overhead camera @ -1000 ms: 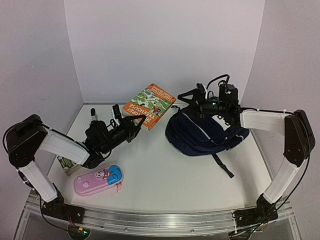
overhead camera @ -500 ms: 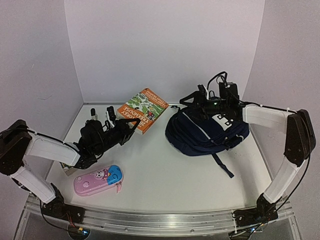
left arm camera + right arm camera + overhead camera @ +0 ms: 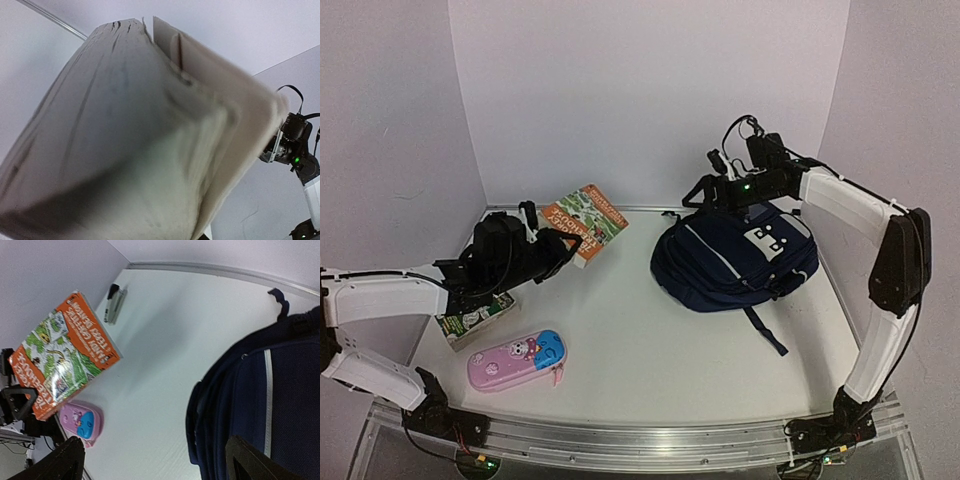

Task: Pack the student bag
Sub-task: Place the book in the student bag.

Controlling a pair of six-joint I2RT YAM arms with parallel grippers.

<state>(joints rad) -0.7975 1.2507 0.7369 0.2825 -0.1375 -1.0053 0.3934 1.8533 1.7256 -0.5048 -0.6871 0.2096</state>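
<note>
Student bag [image 3: 730,265] is slumping at the table's right rear, soft navy fabric with thin pale stripes, just beneath the right gripper [image 3: 705,192], whose jaws are gaping wide and empty. Well apart, the left gripper [image 3: 555,242] is clamping a glossy orange paperback [image 3: 582,215], tilted off the table.

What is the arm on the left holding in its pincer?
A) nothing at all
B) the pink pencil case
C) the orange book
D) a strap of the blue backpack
C: the left pincer is closed on one end of the orange book, while the pink pencil case lies well apart from it.
</note>
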